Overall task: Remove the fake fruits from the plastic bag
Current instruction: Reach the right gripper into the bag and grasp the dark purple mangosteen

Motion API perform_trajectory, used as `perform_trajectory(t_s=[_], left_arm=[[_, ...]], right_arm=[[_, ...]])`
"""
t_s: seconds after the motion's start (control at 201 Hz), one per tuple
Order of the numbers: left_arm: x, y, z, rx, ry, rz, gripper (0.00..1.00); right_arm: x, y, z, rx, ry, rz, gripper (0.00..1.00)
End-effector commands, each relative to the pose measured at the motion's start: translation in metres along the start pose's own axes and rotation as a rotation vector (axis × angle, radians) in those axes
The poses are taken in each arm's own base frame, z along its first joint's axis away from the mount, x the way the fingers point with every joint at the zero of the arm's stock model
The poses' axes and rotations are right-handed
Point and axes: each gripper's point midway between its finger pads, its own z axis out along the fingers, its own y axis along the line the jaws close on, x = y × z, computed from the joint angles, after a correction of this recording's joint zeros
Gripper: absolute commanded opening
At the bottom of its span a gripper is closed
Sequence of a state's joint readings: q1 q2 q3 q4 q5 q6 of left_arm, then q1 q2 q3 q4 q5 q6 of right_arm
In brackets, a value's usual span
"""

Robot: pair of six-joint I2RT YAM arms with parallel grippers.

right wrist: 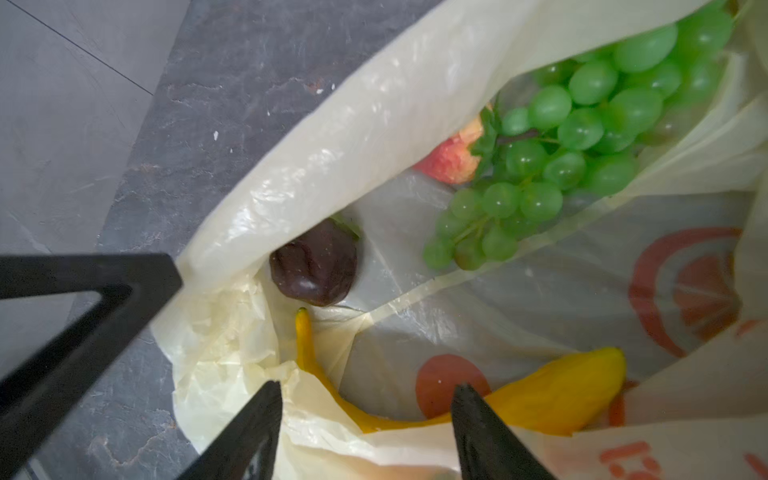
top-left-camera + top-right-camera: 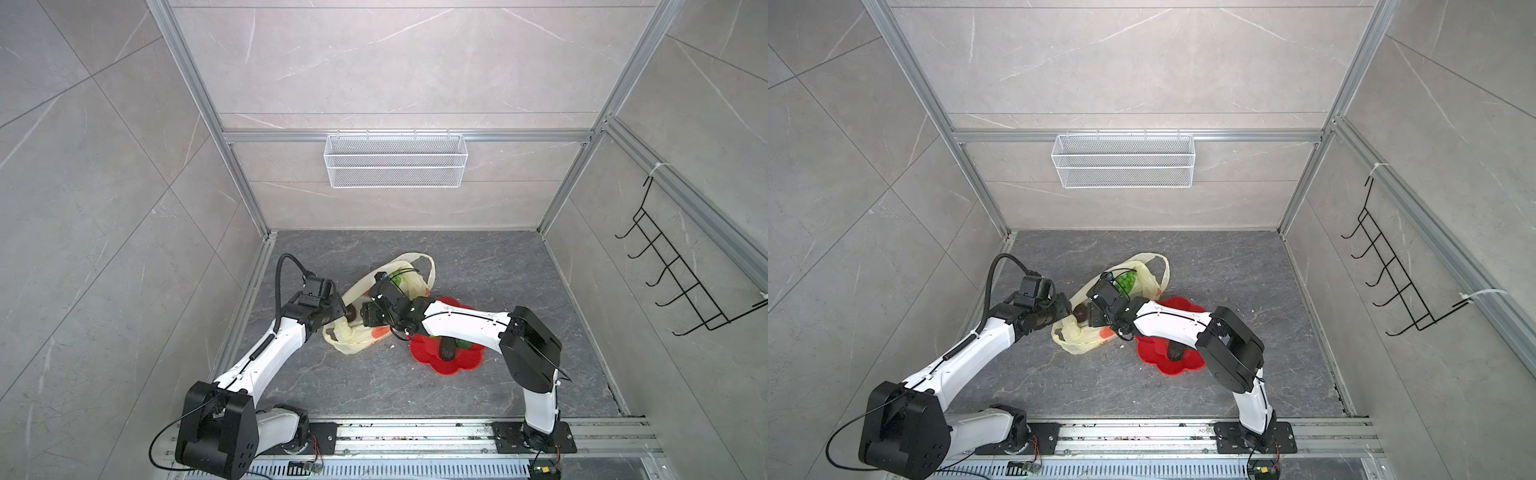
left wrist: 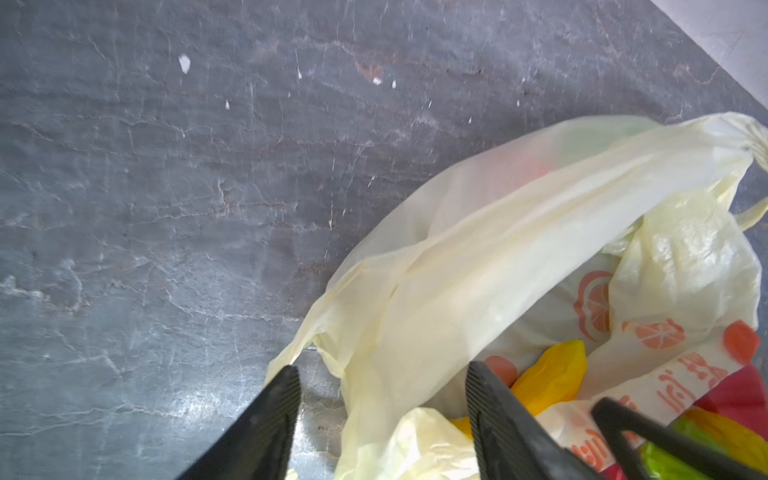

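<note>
At the left rim of the plastic bag (image 2: 360,334), the left claw (image 3: 382,415) stands with its jaws spread. The bag's folded cream edge lies loose between them, and nothing is gripped. On this claw's outer side, bare grey desk (image 3: 166,208) stretches away. Just past its tips, inside the bag mouth, sits a dark purple fruit.

The right claw (image 1: 370,415) faces it over the same opening, tips near the left claw's. It is also spread wide and holds nothing. The thin stem of the banana (image 1: 557,390) runs under the gap between its jaws. Farther ahead of it, a green grape bunch (image 1: 582,137) touches a pink-red fruit (image 1: 451,158) against the bag's wall.

Behind the right claw, partly under its arm, the red plate (image 2: 449,368) lies just beside the bag and carries an avocado (image 2: 446,348). Open desk spreads beyond the plate's edge.
</note>
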State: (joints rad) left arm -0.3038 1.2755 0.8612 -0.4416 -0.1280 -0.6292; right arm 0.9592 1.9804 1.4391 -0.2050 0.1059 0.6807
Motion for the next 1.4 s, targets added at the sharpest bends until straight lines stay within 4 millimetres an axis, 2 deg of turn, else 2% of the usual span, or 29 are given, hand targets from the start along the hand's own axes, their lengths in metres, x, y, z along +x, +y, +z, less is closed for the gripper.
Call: perform_trajectory(t_s=[0.0, 0.164, 0.319, 0.548, 0.687, 0.867, 1.2, 1.305, 1.399], left_arm=[[0.004, 0.006, 0.008, -0.090, 0.065, 0.083, 0.73], [0.004, 0.002, 0.029, -0.120, 0.116, 0.117, 0.73], [0.006, 0.007, 0.034, -0.136, 0.107, 0.102, 0.73], [0.005, 0.024, 0.039, -0.143, 0.063, 0.028, 0.46], [0.004, 0.032, 0.046, -0.124, 0.068, -0.026, 0.32], [-0.003, 0.040, 0.045, -0.084, 0.030, -0.090, 0.19], [-0.004, 0.038, 0.042, -0.039, 0.004, -0.110, 0.14], [-0.003, 0.040, 0.042, -0.042, 0.005, -0.117, 0.13], [-0.001, 0.041, 0.042, -0.039, 0.005, -0.123, 0.12]], right_arm=[[0.002, -0.001, 0.008, -0.020, 0.029, 0.041, 0.67], [0.008, 0.007, 0.018, -0.064, 0.056, 0.063, 0.67], [0.011, 0.008, 0.030, -0.060, 0.077, 0.060, 0.67], [0.013, 0.017, 0.048, -0.090, 0.105, 0.033, 0.67], [0.007, 0.031, 0.047, -0.133, 0.097, -0.024, 0.67], [0.002, 0.048, 0.046, -0.170, 0.090, -0.106, 0.63], [0.006, 0.072, 0.064, -0.226, 0.149, -0.172, 0.53], [0.007, 0.076, 0.071, -0.235, 0.164, -0.175, 0.47], [0.009, 0.071, 0.080, -0.199, 0.174, -0.182, 0.45]])
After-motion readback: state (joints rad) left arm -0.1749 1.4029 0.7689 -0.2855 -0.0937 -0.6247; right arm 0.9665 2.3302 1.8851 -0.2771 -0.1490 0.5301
